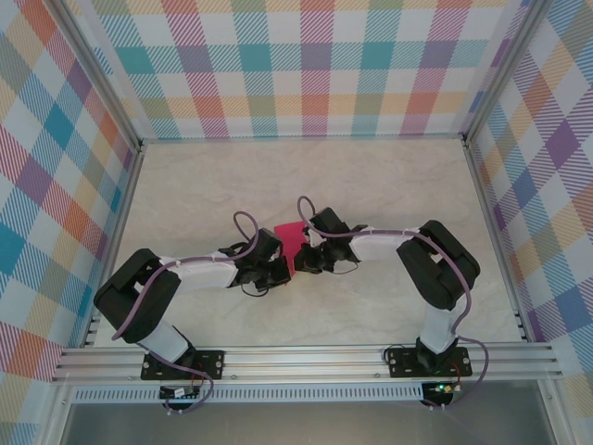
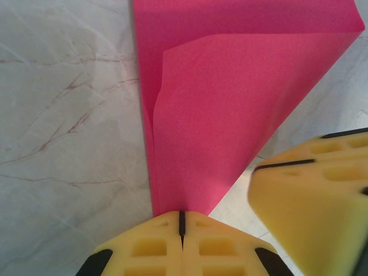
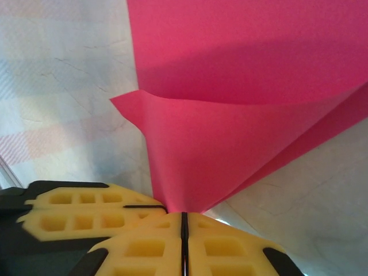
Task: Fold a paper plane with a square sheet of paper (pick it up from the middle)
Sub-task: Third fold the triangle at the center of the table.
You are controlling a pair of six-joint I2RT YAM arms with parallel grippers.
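Note:
The square sheet of paper [image 1: 290, 241] is magenta-pink and sits mid-table between the two arms, bent over on itself into a loose cone. My left gripper [image 2: 182, 215] is shut on its narrow lower end, and the paper [image 2: 230, 103] fans out ahead of the yellow fingers. My right gripper [image 3: 184, 214] is shut on the same pinched end, with the curled sheet [image 3: 241, 115] rising above it. The two grippers sit close side by side: the right fingers [image 2: 316, 207] show in the left wrist view and the left fingers [image 3: 86, 210] in the right wrist view. A paper plane is out of view.
The pale marble table [image 1: 204, 195] stretches bare around the arms. Plaid walls [image 1: 306, 65] close it in at the back and both sides. An aluminium rail [image 1: 306, 357] carries the arm bases along the near edge.

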